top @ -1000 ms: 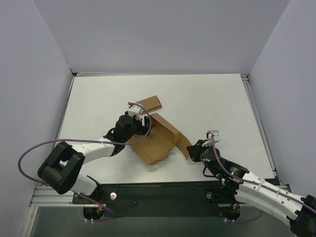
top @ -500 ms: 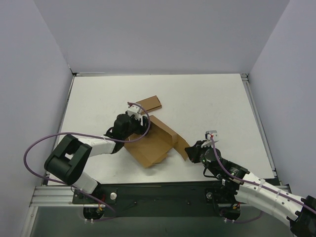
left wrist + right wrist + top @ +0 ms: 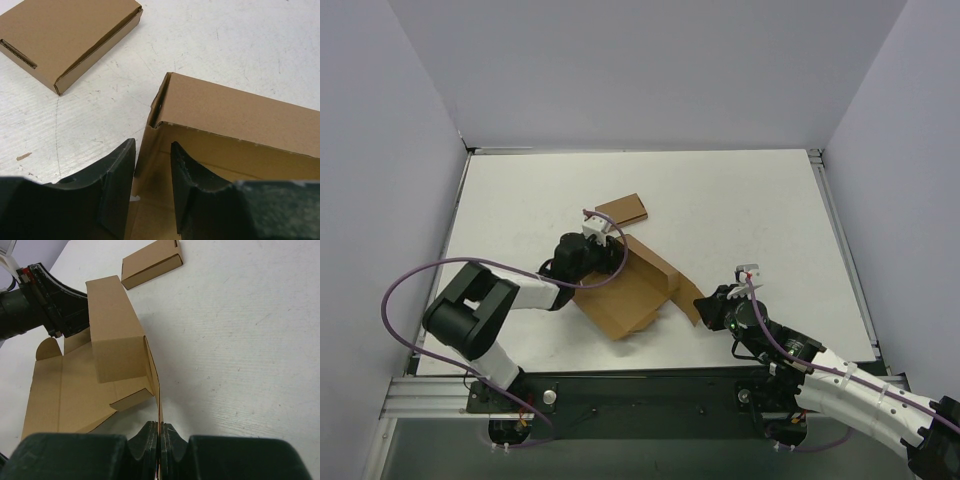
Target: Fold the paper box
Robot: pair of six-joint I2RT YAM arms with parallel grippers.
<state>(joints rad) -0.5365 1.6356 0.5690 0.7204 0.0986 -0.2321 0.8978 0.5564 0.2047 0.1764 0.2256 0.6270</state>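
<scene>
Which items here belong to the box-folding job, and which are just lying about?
Job: paper box; right tool, pinching its flap; left tool, straddling its wall.
Lying about: smaller closed cardboard box, apart from it.

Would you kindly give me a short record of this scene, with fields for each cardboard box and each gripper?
paper box: partly folded, one long wall raised, on the table between the arms
smaller box: flat, closed, on the far side, not touching it
left gripper: open, jaws straddling the raised wall's end
right gripper: shut on the paper box's near flap edge
</scene>
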